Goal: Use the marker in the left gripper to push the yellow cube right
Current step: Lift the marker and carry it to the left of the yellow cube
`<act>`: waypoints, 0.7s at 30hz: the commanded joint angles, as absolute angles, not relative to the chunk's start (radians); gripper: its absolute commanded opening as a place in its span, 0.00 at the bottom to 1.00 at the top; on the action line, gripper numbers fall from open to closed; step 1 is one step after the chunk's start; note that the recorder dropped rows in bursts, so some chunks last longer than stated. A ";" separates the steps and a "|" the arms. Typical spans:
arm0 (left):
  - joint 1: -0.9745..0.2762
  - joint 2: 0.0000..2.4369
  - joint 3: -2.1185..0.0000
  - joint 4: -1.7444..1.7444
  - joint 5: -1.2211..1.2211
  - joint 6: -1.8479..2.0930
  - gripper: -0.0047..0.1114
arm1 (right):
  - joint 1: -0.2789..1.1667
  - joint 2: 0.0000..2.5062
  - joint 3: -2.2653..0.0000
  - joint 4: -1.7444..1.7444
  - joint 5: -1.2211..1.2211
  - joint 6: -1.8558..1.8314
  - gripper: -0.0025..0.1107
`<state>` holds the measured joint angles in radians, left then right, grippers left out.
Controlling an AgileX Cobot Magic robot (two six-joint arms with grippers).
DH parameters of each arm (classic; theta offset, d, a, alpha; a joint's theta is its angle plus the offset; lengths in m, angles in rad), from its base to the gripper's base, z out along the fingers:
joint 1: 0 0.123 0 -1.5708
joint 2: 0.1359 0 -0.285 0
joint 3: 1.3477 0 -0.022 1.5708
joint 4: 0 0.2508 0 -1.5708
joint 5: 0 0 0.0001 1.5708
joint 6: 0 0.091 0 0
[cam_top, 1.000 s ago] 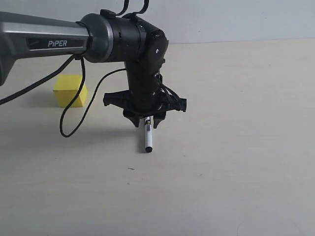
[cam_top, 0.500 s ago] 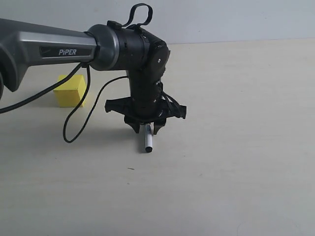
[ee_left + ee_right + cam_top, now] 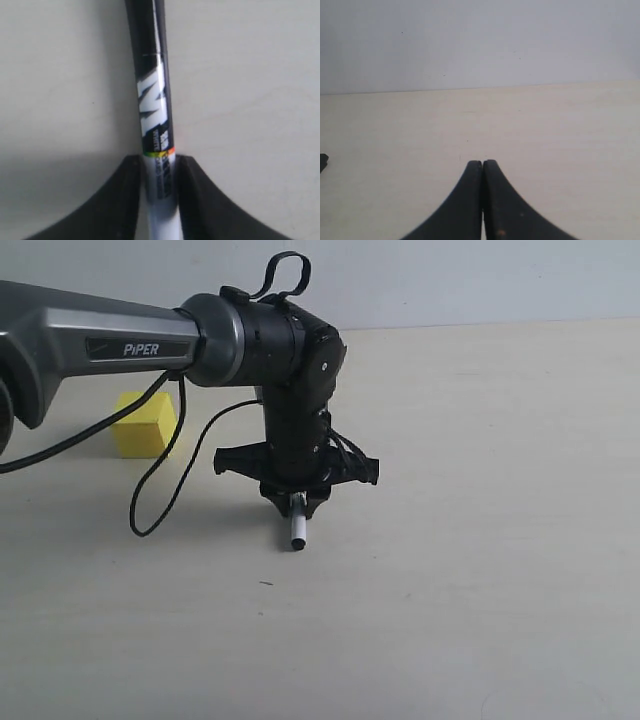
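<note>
- exterior view: my left gripper point(image 3: 296, 504) hangs just left of the frame's centre, pointing down at the table point(image 3: 480, 560). its claw is drawn narrow and clamped on the marker point(image 3: 297, 528).
- exterior view: the marker's white barrel sticks out from under the fingers, lying flat on the table. its near end points toward the camera.
- exterior view: the yellow cube point(image 3: 143, 425) sits on the table at the middle left of the frame, well apart from the marker and on its left. a black cable point(image 3: 160, 490) loops down from the arm across the cube's right edge.
- exterior view: the grey arm point(image 3: 100, 335) marked "piper" reaches in from the upper left of the frame.
- left wrist view: the marker point(image 3: 154, 110) runs straight out between the two black fingers point(image 3: 122, 200) of the left gripper point(image 3: 160, 167), which press against its sides. the barrel is white with black print where it is held, and goes black further out. the pale table point(image 3: 250, 100) lies behind it.
- right wrist view: my right gripper point(image 3: 482, 166) has its claw pressed fully together with nothing between the tips. it looks over bare table point(image 3: 545, 135) toward a pale wall point(image 3: 470, 45).
</note>
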<state>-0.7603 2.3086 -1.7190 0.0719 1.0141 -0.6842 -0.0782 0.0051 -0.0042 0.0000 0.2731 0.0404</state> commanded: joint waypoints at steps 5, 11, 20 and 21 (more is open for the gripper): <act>-0.756 2.117 -1.724 0.104 1.026 -0.485 0.04 | -0.084 0.000 0.000 0.000 0.265 0.039 0.02; -0.729 1.900 -1.689 0.236 1.180 -0.360 0.04 | -0.084 0.000 0.000 0.000 0.265 0.039 0.02; -0.521 1.545 -1.349 0.339 1.173 -0.297 0.04 | -0.084 0.000 0.000 0.000 0.265 0.039 0.02; -0.481 1.512 -1.312 0.339 1.152 -0.284 0.04 | -0.084 0.000 0.000 0.000 0.265 0.039 0.02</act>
